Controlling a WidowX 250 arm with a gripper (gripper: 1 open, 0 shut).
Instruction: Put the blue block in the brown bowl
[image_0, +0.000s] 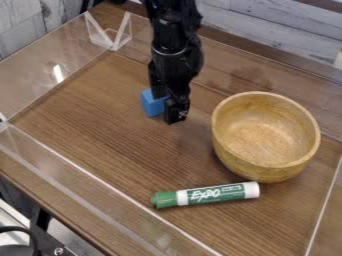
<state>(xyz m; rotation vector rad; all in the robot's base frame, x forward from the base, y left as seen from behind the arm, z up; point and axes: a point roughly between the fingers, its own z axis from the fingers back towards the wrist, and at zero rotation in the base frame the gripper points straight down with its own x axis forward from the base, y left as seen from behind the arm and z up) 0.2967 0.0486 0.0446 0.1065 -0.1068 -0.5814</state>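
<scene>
- The gripper (166, 108) points down with its jaws wide around the blue block (154, 101) on the table (94, 125)
- The brown bowl (266, 135) stands apart, to the right

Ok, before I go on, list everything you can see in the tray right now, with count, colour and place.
Small bright-blue rectangular block: one, blue, on the wood surface at the end effector's fingers, left of the bowl.
Round light-brown wooden bowl: one, light brown, right side, empty.
Green-and-white Expo marker: one, lying flat near the front, below the bowl.
Clear plastic tray walls: around the wood-grain surface.
Black end effector: one, pointing down, jaws open, at the block.
</scene>
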